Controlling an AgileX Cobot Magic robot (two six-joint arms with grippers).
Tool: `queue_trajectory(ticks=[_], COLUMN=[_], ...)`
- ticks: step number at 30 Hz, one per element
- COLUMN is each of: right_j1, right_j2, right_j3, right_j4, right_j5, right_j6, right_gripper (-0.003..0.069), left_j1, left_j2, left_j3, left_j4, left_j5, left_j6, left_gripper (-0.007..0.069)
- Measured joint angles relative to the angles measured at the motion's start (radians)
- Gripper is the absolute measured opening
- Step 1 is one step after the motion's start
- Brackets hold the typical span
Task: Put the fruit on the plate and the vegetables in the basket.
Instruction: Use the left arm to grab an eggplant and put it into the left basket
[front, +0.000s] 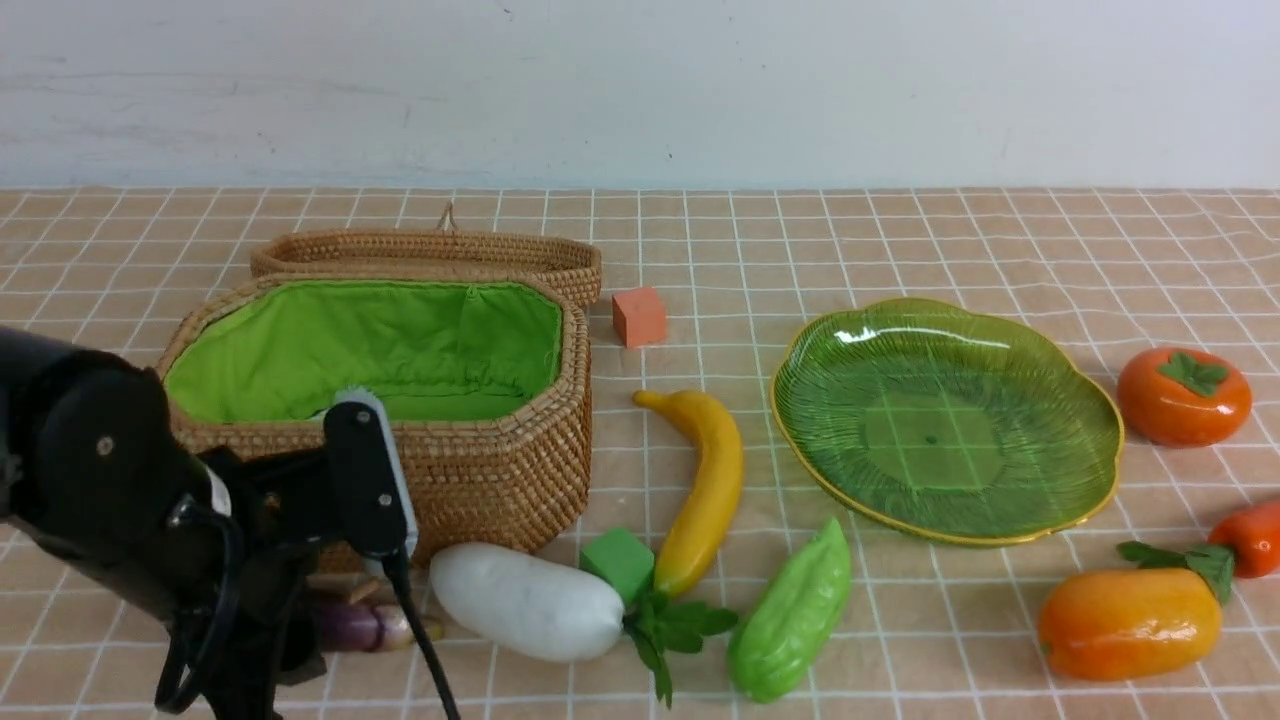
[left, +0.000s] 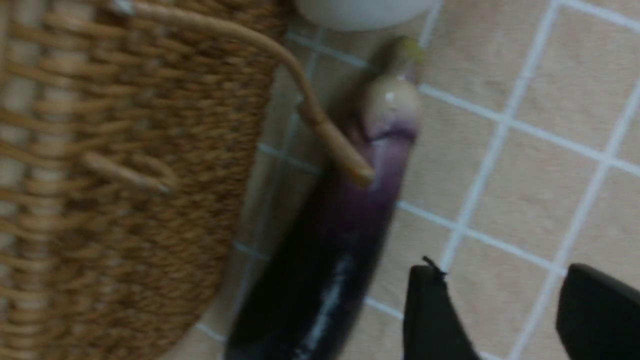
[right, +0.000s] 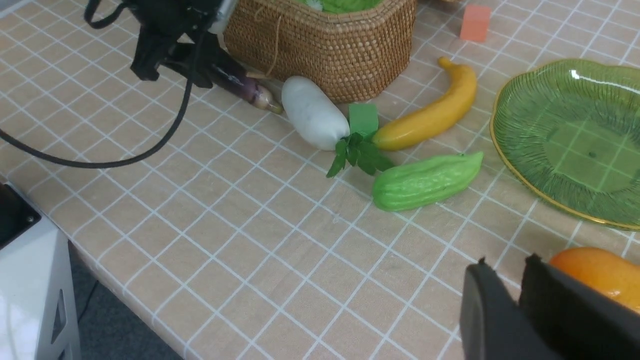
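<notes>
**Left arm at the eggplant, plate still empty**

Eggplant (left: 345, 215) lies flat on the counter (front: 900, 650), close against the front wall of the basket (front: 500, 470), at its corner on the robot's left. Long axis runs roughly along that wall; pale stem end points toward the white radish (front: 525, 600), which sits just beside it. A loose wicker toggle from the basket rests across the eggplant's upper part (could snag on a lift; judgement only).

Left end effector (left: 520, 315): two dark fingers stand apart with bare counter between them, so open and holding nothing. In the left wrist view the eggplant lies to one side of the fingers, not between them, so the jaws are offset from the body and on the side away from the basket. Judged next need: shift toward the basket wall until the fingers straddle the eggplant across its width, then close.

Right end effector (right: 505, 310): fingers nearly together, nothing between them; the mango (right: 600, 272) is well below it. The right arm is well apart from the eggplant, so the left is clearly the nearer arm.

Plate (front: 1100, 440) holds no items, basket holds a whitish one; banana (front: 705, 490), gourd (front: 790, 615), persimmon (front: 1180, 400) and carrot (front: 1250, 540) all sit on the counter.
</notes>
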Motion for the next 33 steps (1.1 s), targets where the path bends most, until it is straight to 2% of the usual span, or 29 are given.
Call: queue_trajectory(ticks=[3,6,9,17,28,33], right_j1=[0.0,0.0,0.0,0.0,0.0,0.0], right_j2=[0.001,0.001,0.001,0.001,0.001,0.001], right_j3=[0.0,0.0,0.0,0.0,0.0,0.0], right_j4=[0.0,0.0,0.0,0.0,0.0,0.0], right_j5=[0.0,-0.003,-0.003,-0.003,-0.003,-0.003], right_j6=[0.0,0.0,0.0,0.0,0.0,0.0], right_gripper=[0.0119,0.0118,0.0119,0.0123,0.0125,0.0127], left_j1=[0.0,0.0,0.0,0.0,0.0,0.0], left_j2=[0.059,0.108,0.136,0.171,0.213,0.218], left_j3=[-0.001,-0.001,-0.001,-0.003,-0.011,-0.023], left_j4=[0.13,0.253,0.301,0.312,0.277,0.229], left_j5=[-0.049,-0.089,-0.126,-0.203,-0.231,-0.177], left_j6=[0.0,0.0,0.0,0.003,0.003,0.003], left_gripper=[0.0527,0.0566,0.0567,0.0519,0.0486,0.0486])
